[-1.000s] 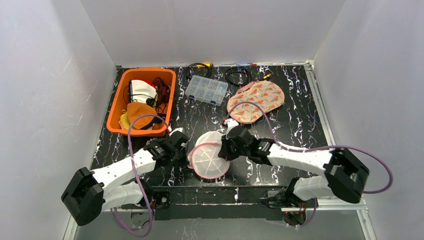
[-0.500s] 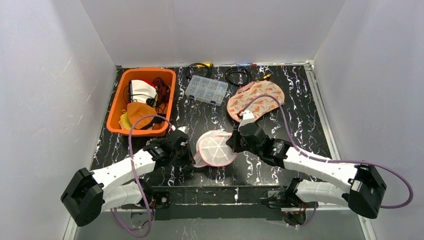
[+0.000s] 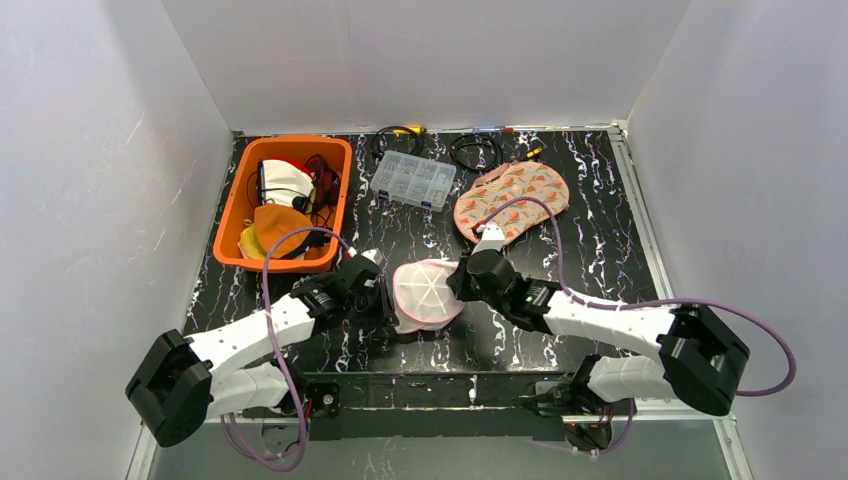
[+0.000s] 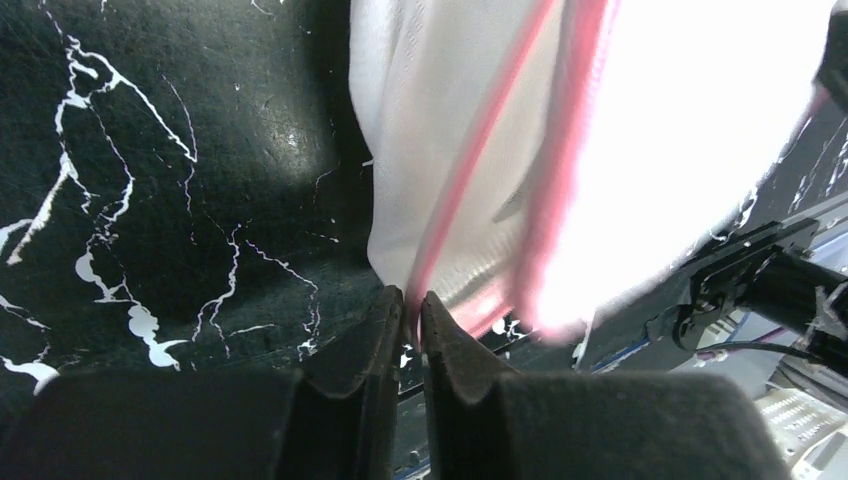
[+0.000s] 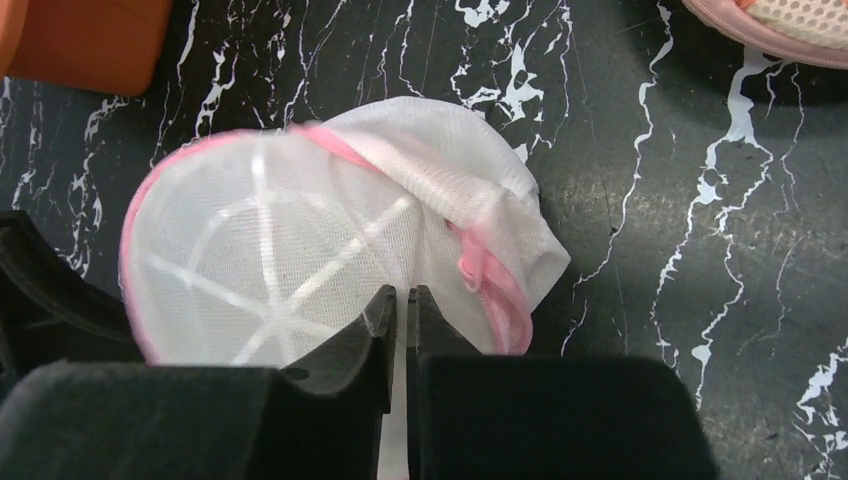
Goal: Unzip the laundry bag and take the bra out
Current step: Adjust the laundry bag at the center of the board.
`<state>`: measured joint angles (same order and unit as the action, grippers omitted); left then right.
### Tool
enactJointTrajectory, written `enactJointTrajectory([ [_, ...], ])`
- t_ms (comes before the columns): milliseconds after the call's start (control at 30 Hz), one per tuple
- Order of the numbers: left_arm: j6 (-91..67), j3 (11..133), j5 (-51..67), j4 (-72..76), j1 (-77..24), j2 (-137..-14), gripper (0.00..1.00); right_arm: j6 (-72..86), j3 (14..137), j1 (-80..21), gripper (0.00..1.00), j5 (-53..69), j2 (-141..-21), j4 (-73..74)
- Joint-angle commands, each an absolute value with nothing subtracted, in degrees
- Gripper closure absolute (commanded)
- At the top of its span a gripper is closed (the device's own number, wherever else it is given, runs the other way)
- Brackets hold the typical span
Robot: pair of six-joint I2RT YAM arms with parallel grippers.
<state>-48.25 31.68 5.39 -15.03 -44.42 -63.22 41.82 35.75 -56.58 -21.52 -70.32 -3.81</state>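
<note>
The laundry bag (image 3: 428, 295) is a round white mesh pouch with pink trim, held off the black marbled table (image 3: 590, 250) between my two grippers. My left gripper (image 3: 388, 305) is shut on its left edge; in the left wrist view the tips (image 4: 411, 300) pinch the pink trim of the bag (image 4: 600, 150). My right gripper (image 3: 458, 285) is shut on the bag's right side; in the right wrist view its tips (image 5: 400, 295) pinch white mesh of the bag (image 5: 300, 250), with the pink zipper (image 5: 490, 270) bunched just to the right. The bra is not visible.
An orange bin (image 3: 288, 202) of clothes and cables stands at the back left. A clear compartment box (image 3: 413, 180) and coiled black cables (image 3: 475, 152) lie at the back. A floral fabric piece (image 3: 512, 200) lies at the back right, just beyond my right wrist.
The bag was already between the two grippers; it is now raised, tilted and crumpled a little. The right gripper swung back and right, then returned left. The left gripper edged right.
</note>
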Motion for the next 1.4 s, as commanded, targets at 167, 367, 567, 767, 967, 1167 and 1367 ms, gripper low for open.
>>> enactJointTrajectory([
  [167,-48.61,34.09,3.09,-23.79,-44.59,-54.75,0.52,42.49,37.26,-55.97,0.44,-22.03,-71.53,-8.62],
  [367,-47.05,36.25,-0.58,-30.65,-44.61,-50.20,0.43,39.07,39.39,-55.96,0.22,-20.60,-66.64,-2.28],
  [567,-44.79,35.57,2.68,-25.76,-44.62,-49.56,0.36,33.25,36.50,-50.51,0.10,-6.46,-63.54,1.65],
  [767,-44.61,34.47,14.49,-8.58,-44.66,-55.62,0.46,34.01,26.26,-43.32,0.11,12.32,-63.03,-13.23],
  [967,-43.02,36.19,13.86,-3.43,-44.70,-65.10,0.61,34.86,23.02,-40.72,0.12,14.42,-69.02,-25.12],
  [1167,-42.65,38.79,5.49,-6.61,-44.41,-75.36,0.76,37.22,21.31,-38.13,0.13,16.10,-75.17,-34.77],
  [1367,-43.96,39.63,0.79,-6.37,-43.79,-80.81,0.84,37.52,21.89,-37.22,0.10,15.85,-78.89,-38.15],
])
